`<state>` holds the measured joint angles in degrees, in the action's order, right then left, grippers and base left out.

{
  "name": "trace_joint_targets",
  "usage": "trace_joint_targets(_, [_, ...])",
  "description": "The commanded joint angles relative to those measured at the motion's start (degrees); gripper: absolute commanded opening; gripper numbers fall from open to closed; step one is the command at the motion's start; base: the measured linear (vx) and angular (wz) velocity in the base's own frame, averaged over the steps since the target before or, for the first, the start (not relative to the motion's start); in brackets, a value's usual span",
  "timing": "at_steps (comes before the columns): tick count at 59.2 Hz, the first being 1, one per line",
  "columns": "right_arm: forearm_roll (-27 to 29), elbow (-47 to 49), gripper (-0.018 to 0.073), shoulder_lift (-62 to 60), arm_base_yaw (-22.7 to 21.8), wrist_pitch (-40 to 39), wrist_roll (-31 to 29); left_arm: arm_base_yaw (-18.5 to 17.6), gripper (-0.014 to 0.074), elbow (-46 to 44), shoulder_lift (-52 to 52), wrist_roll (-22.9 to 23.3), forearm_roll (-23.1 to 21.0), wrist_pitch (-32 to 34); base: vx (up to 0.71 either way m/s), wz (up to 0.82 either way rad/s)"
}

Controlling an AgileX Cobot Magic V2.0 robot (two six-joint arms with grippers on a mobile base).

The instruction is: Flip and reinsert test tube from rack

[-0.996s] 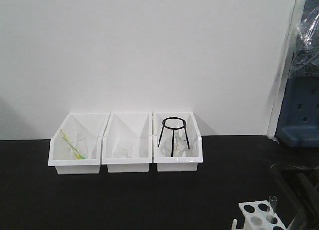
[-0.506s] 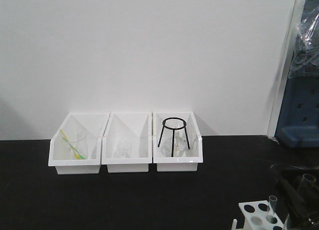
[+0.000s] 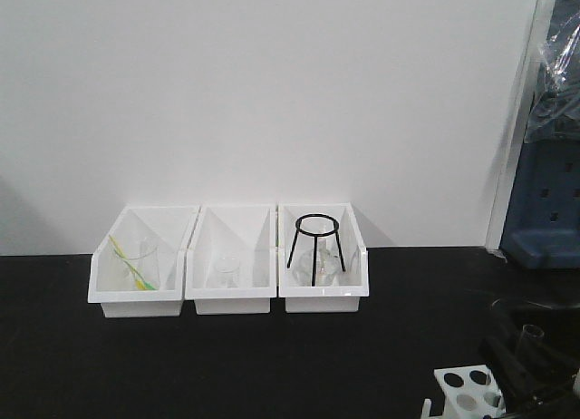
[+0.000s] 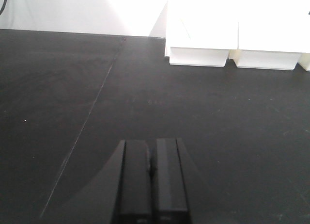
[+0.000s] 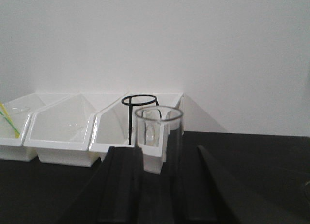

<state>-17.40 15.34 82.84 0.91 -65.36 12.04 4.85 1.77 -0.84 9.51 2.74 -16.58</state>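
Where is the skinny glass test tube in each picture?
Front view: the test tube stands upright in the bottom right corner, just right of the rack.
Left wrist view: not in it.
Right wrist view: the tube is in the centre, between the right fingers.
Shared landmark: the white bins.

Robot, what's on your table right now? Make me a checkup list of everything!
Surface: black table.
Job's things: test tube upright in the right claw; rack at the table's front right.
Clutter: three white bins by the wall, holding glassware and a black ring stand.
Claws: left claw shut, empty; right claw shut on the test tube.
Cables: nothing seen.
Surroundings: white wall; blue equipment on the right.
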Motion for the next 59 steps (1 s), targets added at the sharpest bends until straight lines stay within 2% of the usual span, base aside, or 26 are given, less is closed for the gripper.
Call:
trace_joint_targets(1, [-1.1, 1.7, -0.0008, 0.5, -0.4, -11.5, 0.0, -0.3, -0.0006, 0.1, -0.7, 0.0, -0.2, 5.0, 0.0, 0.0])
trace_joint_targets(23, [-3.3, 1.7, -0.0008, 10.5, -0.4, -11.5, -1.8, -0.3, -0.0006, 0.1, -0.7, 0.0, -0.2, 5.0, 0.0, 0.0])
trace_joint_targets(31, [-5.6, 1.7, -0.0008, 11.3, -0.4, -11.5, -2.5, -0.3, -0.0006, 0.1, -0.7, 0.0, -0.2, 5.0, 0.0, 0.0])
trace_joint_targets(42, [-5.8, 1.7, 0.0004, 11.3, -0.4, -11.5, -2.5, -0.3, -0.0006, 0.1, -0.7, 0.0, -0.2, 5.0, 0.0, 0.0])
trace_joint_targets(51, [-5.8, 1.7, 0.0076, 11.3, -0.4, -11.5, -2.5, -0.3, -0.0006, 0.1, -0.7, 0.0, -0.2, 5.0, 0.0, 0.0])
trace_joint_targets(59, [-5.8, 1.7, 0.0204, 11.3, -0.4, -11.5, -2.5, -0.3, -0.0006, 0.1, -0.7, 0.0, -0.2, 5.0, 0.0, 0.0])
